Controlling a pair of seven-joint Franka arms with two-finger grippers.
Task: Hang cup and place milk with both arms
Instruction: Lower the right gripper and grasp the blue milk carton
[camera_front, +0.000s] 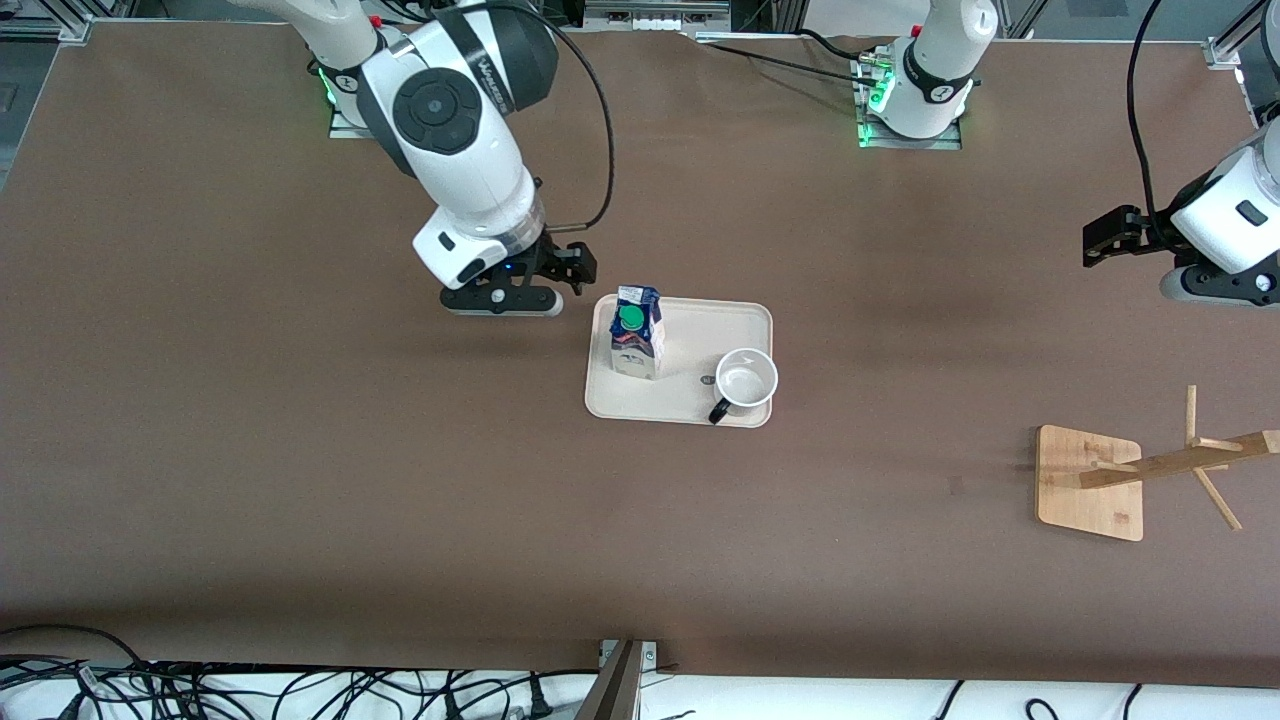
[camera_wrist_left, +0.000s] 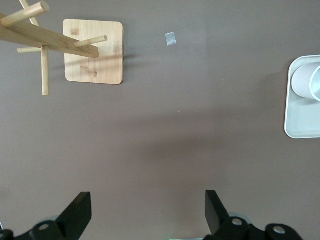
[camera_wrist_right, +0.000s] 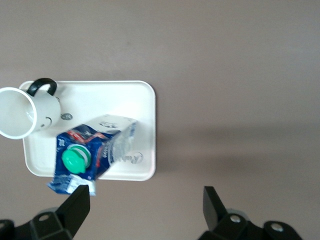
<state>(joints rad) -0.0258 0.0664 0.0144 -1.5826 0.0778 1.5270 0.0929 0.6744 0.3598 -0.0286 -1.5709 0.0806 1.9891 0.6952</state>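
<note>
The cup (camera_front: 746, 380), a white mug with a black handle, stands upright on a cream tray (camera_front: 700, 330) at mid-table. The milk (camera_front: 637, 331), a blue and white carton with a green cap, stands on the same tray toward the right arm's end. My right gripper (camera_front: 572, 266) hovers open and empty just off the tray, beside the milk. Its wrist view shows the milk (camera_wrist_right: 95, 150), the cup (camera_wrist_right: 22, 112) and the tray (camera_wrist_right: 135, 100) ahead of the open right gripper (camera_wrist_right: 147, 197). My left gripper (camera_front: 1102, 240) waits open and empty over bare table at the left arm's end, and its wrist view shows it open (camera_wrist_left: 148, 200).
A wooden mug rack with a square base (camera_front: 1090, 482) and a pegged post (camera_front: 1185, 462) stands toward the left arm's end, nearer to the front camera than the left gripper. It also shows in the left wrist view (camera_wrist_left: 93, 51). A small tape mark (camera_front: 955, 485) lies beside it.
</note>
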